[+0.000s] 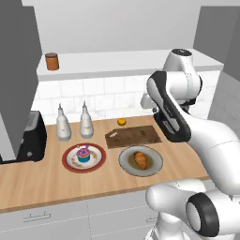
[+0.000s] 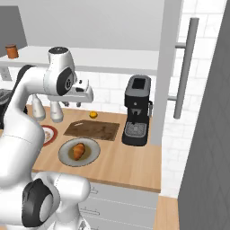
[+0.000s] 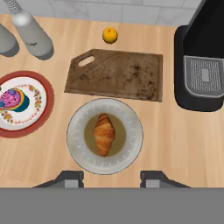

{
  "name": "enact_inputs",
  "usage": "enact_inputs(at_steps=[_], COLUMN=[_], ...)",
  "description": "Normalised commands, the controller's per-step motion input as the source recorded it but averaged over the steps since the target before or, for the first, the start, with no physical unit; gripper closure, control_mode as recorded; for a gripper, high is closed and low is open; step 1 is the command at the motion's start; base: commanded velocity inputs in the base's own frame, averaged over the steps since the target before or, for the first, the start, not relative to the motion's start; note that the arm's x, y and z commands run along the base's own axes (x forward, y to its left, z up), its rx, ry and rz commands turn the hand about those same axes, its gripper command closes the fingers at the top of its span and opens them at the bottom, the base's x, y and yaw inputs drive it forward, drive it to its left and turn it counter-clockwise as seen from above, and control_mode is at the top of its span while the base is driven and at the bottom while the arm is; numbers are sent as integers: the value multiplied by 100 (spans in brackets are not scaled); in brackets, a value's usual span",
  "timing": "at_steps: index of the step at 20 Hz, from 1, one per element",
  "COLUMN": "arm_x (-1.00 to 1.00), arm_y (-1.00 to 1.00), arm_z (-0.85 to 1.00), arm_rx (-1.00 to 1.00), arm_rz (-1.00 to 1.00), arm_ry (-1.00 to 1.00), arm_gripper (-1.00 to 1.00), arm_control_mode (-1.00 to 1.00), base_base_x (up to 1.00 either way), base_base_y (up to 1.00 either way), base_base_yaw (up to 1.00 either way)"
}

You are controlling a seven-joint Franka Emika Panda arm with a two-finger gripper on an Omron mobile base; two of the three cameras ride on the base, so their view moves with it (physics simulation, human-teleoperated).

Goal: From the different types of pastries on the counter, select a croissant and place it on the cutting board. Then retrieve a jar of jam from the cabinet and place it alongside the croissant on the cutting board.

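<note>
Coffee machine [image 3: 201, 65] cut by right edge; bottles [image 3: 30, 28] cropped.

A kitchen: wood counter [image 1: 42, 180], tiled wall, coffee machine [image 2: 137, 110], cabinet [image 1: 16, 70]

We see golden-brown croissant [image 3: 103, 134] on grey plate [image 3: 78, 148]; dark brown scuffed cutting board [image 3: 116, 75] at 12 o'clock; blue-wrapped, pink-topped cupcake [image 3: 14, 100] at 9 o'clock.

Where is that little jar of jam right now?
The jar of jam stands upright on the white cabinet shelf, at its far left end, above the two white bottles on the counter.
</note>
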Motion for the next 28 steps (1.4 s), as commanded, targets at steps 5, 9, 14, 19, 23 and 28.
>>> enact_inputs(at_steps=[5,9,14,19,23,28], arm_x=[-2,-25,-28,-1,26,27], arm_y=[20,76,100,75,34,55], arm_z=[0,7,42,66,64,58], arm_rx=[0,0,-7,-4,2,2], arm_rz=[0,0,12,32,36,25], arm_ry=[0,-6,-29,-35,-8,-6], arm_gripper=[-100,-100,-100,-100,-100,-100], arm_control_mode=[-100,-100,-100,-100,-100,-100], base_base_x=[0,0,0,0,0,0], base_base_y=[0,0,0,0,0,0], base_base_yaw=[0,0,0,0,0,0])
